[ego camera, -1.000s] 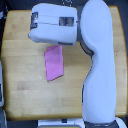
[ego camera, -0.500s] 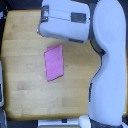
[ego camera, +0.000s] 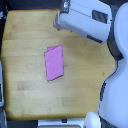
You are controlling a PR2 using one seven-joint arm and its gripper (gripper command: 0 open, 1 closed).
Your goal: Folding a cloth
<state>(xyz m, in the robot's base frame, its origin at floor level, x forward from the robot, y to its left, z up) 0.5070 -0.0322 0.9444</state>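
The cloth (ego camera: 54, 63) is a plain pink-magenta rectangle lying flat on the wooden table (ego camera: 25, 45), a little left of the middle in the exterior view, with its long side running roughly up and down. The white arm (ego camera: 85, 21) reaches in from the exterior view's right and ends near the top of the frame, above and to the right of the cloth. The gripper's fingers are hidden under the arm's housing, so I cannot tell how they stand. Nothing touches the cloth.
The robot's white body (ego camera: 117, 85) covers the exterior view's right side and part of the table there. A dark edge (ego camera: 2, 90) runs along the exterior view's left border.
The arm has moved away toward the exterior view's upper right, off the cloth. The cloth stays in place on the table and shows fully.
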